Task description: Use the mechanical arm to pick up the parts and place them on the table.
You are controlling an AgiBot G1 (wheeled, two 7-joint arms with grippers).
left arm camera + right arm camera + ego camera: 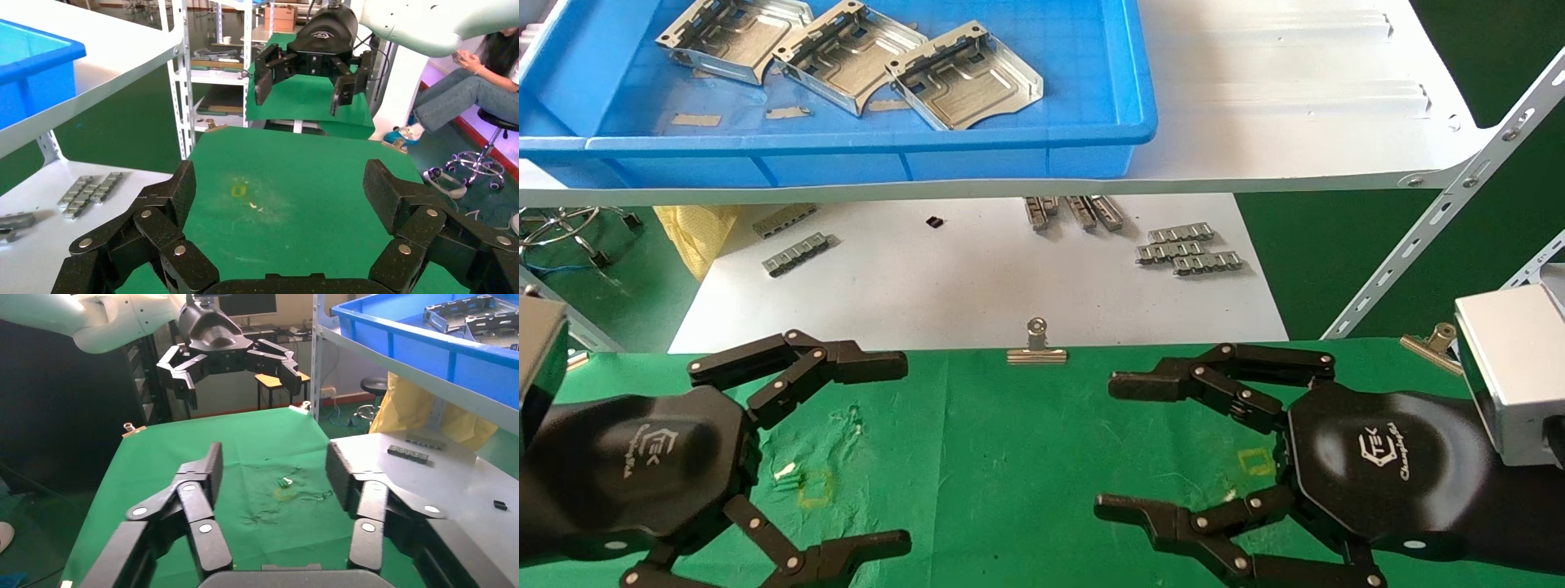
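Observation:
Three silver stamped trays lie in a blue bin (846, 145) on the white shelf board: one at the left (735, 33), one in the middle (846, 53), one at the right (968, 77). They also show in the right wrist view (465, 312). My left gripper (905, 452) is open and empty, hovering over the left part of the green table (1009, 457), well below the bin. In its own view (281, 190) only green cloth lies between the fingers. My right gripper (1106, 445) is open and empty over the table's right part, facing the left one.
A white sheet (977, 278) under the shelf holds small grey notched strips (1189, 249). A silver binder clip (1036, 347) sits on the table's far edge. The shelf's slanted metal strut (1442, 220) stands at the right. Small yellow square marks (1257, 461) are on the cloth.

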